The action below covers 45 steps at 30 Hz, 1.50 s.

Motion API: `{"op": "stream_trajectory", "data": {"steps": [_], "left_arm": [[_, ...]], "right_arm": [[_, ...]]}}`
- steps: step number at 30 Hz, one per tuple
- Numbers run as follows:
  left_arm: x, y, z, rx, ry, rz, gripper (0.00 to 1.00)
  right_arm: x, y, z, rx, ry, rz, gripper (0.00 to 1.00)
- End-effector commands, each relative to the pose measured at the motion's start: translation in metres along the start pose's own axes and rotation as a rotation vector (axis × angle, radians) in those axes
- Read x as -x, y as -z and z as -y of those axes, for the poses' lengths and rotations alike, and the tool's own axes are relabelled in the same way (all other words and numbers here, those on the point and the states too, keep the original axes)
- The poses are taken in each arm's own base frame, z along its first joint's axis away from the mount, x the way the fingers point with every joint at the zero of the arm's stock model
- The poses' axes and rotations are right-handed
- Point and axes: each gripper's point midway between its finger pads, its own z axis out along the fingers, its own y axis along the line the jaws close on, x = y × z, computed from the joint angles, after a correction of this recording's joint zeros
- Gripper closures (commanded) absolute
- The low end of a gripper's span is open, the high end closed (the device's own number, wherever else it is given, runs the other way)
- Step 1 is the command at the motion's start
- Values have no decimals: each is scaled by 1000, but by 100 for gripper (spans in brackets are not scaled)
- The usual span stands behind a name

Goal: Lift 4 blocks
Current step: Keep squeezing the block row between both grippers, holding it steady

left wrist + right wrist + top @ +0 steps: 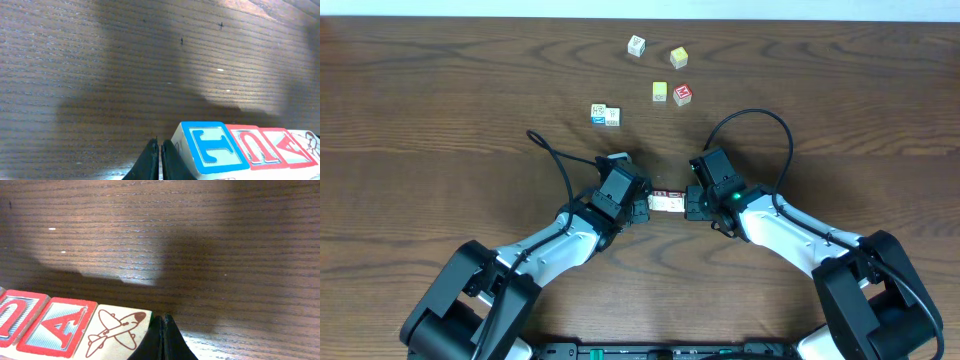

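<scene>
Left gripper (159, 152) is clenched, its dark tapered fingers pinched together with nothing between them, tips against the end face of the T block (214, 148). Right gripper (163, 327) is pinched shut too, at the edge of the airplane block (116, 330).

The blocks (667, 203) sit in one straight row between the two arms, mid-table. I can't tell whether the row is off the surface.

They're pale wooden cubes, square-edged, with printed tops. There's a blue frame around the T and red frames with fine hatching on the U block (252, 145) and A block (59, 328). The plane is a red-brown outline on cream.

From overhead the row is just a small pale bar, letters unreadable. Only the left wrist shows me the T, and only the right wrist shows the whole plane.

Overhead alone gives me the loose cubes farther out: a white cube (636, 45), two yellow cubes (678, 57), a red-topped cube (682, 95) and a touching pair (605, 115). Black cables (760, 115) loop off each arm.

The table (440, 120) is dark brown with fine wood grain, with broad arm shadows across it.
</scene>
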Motion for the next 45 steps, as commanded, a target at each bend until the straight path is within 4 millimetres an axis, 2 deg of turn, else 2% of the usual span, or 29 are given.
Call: {"op": "stream_trajectory", "data": {"steps": [1, 13, 21, 29, 38, 45], "left_arm": [[-41, 17, 89, -339, -67, -195, 93], [-40, 18, 90, -346, -67, -188, 93], [-39, 18, 91, -347, -68, -187, 93], [-38, 17, 89, -345, -64, -184, 93], [-28, 14, 74, -310, 8, -191, 93], [-26, 14, 70, -305, 38, -196, 93]], "right_arm": [[-45, 18, -100, 398, 90, -196, 99], [-33, 23, -110, 427, 105, -154, 99], [-31, 23, -110, 429, 105, -151, 99], [-24, 24, -103, 440, 75, -151, 99], [-21, 22, -90, 417, 32, -169, 99], [-17, 22, -82, 403, 4, -171, 99]]}}
